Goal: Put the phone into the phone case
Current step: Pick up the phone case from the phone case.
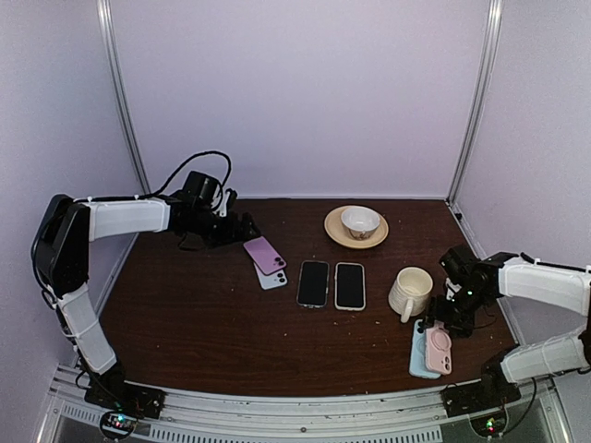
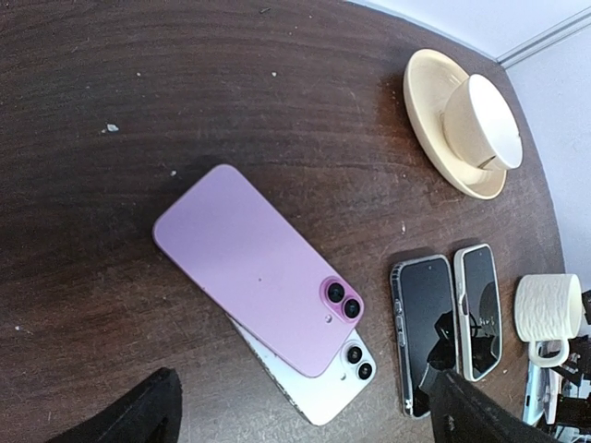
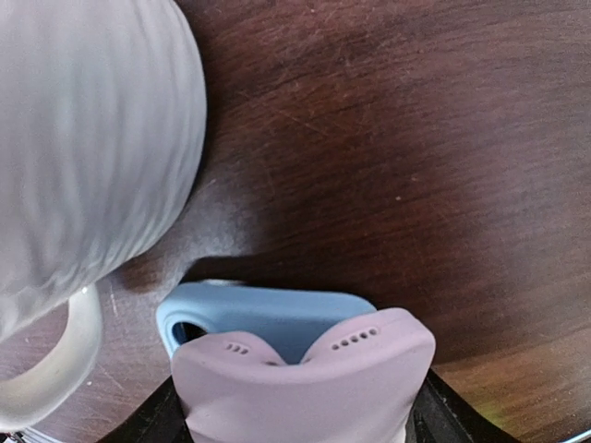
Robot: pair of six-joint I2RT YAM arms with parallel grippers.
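Left gripper (image 2: 303, 392) is spread wide and hovers over the lilac flat-backed phone (image 2: 249, 268), with no contact visible. That phone lies camera-side up, slanted across a white phone (image 2: 328, 392) under it, on the dark brown wooden table (image 1: 185, 314) at back-left.

Two dark-screened phones, one in a clear case (image 1: 313, 283) and one in a pale bumper (image 1: 350, 285), lie side by side mid-table. Neither is touching the stack.

Right gripper (image 3: 297, 411): black fingers (image 3: 157, 420) flank the soft pink silicone phone case (image 3: 295, 388) on both sides. Can't tell whether they're clamping it or just alongside. The pink case rests on a light blue case (image 3: 268, 318), front-right.

The ribbed cream mug (image 1: 411, 291) sits just beside the two cases. The cream bowl (image 1: 360, 221) is on a tan saucer (image 1: 334, 231) at the back.
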